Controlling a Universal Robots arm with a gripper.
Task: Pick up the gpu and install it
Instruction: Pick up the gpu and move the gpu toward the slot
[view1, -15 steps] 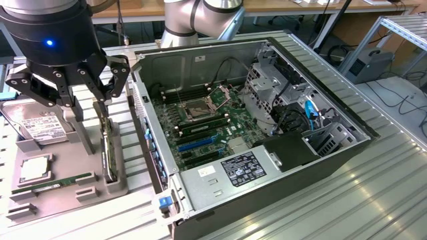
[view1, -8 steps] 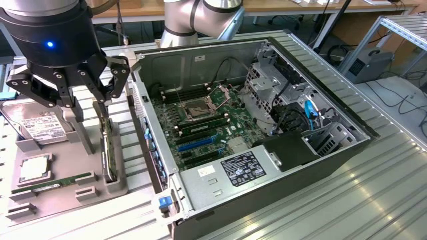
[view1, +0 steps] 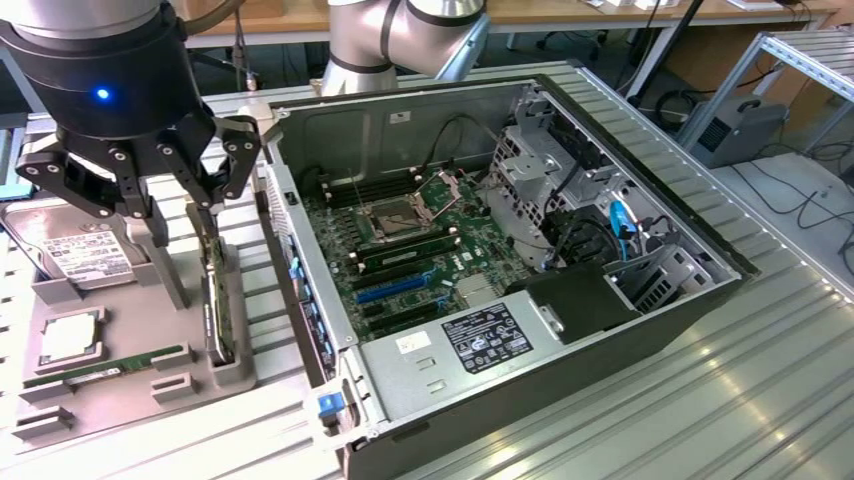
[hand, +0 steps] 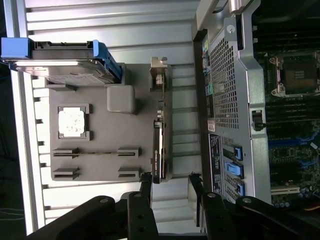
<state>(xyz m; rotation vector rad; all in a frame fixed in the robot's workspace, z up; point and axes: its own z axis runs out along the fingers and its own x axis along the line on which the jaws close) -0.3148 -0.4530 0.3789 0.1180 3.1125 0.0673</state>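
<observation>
Big open computer case (view1: 534, 250) takes the middle of the exterior view, side panel off, motherboard bare. At that view's left lies the grey holder tray (view1: 247, 375), carrying a hard drive (view1: 80, 262), a processor chip (view1: 67, 340) and a memory stick (view1: 104, 368).

The claw (view1: 180, 205) hangs at the upper left, above the tray, spread wide with nothing in it. The wrist view confirms it: both fingers (hand: 146, 184) are apart, with the gpu below showing between them.

The gpu (view1: 214, 305) stands on edge in its slot along the tray's case-side edge, untouched. From the wrist camera the gpu (hand: 159, 145) lines up nearer one finger than the other, I'd say.

That's the worry. A descent off-centre could put a fingertip on the card's top edge instead of beside it, tipping or jamming it in the slot. It's a thin card too, and the case wall (hand: 235, 100) is just beside it, leaving little room.

Underneath is a ribbed metal desk (view1: 641, 400). Behind it are wooden benches, loose cables and a metal frame at the upper right.
</observation>
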